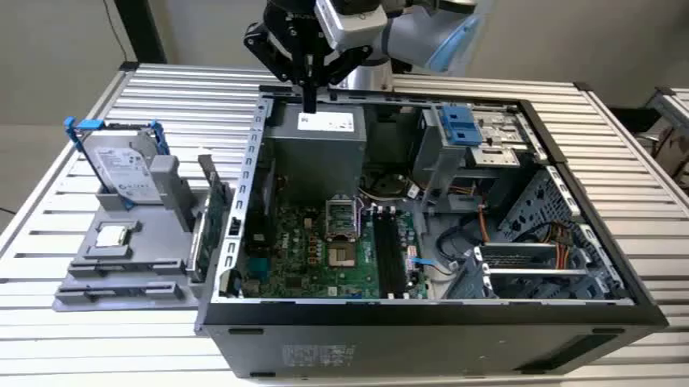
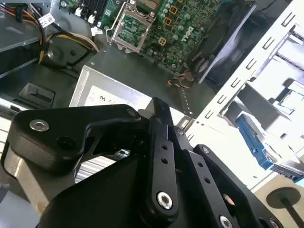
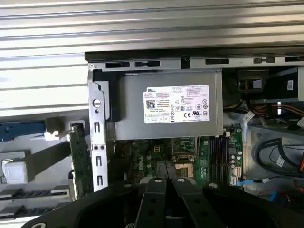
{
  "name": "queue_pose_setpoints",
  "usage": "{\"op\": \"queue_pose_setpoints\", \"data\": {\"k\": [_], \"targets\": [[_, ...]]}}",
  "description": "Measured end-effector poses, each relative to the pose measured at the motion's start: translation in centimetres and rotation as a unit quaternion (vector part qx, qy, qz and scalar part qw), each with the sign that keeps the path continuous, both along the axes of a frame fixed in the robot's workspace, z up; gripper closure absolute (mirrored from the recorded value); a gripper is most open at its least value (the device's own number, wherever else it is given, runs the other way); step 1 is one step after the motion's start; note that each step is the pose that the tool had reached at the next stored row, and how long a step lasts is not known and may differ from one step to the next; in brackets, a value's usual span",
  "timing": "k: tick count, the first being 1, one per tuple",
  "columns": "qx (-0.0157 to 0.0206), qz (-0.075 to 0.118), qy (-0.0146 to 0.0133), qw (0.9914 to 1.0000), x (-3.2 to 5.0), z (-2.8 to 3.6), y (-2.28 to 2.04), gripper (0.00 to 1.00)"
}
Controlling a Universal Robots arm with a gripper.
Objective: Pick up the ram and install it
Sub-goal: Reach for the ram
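Ram point(image 3: 80, 159) stands edge-on in the gray holder point(image 1: 119, 270) near the desk's point(image 1: 183, 97) edge on the exterior view's left, just beside the open case point(image 1: 431, 314). Pincer point(image 1: 310, 103) hangs clenched and empty over the power supply point(image 1: 318, 153). I'd say open wide, square up across the thin faces, and lift straight.

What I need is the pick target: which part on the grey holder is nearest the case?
The ram, the slim green board on edge beside the case; hard drive and chip sit farther off.
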State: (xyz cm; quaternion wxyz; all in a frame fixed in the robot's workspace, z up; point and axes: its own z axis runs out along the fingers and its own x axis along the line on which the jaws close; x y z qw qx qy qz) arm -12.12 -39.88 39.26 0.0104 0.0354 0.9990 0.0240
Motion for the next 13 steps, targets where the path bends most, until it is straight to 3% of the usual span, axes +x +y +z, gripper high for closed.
{"op": "queue_pose_setpoints", "data": {"k": [13], "targets": [[0.0000,0.000,-0.0004,1.00000,-0.36,0.00,0.04,1.00]]}}
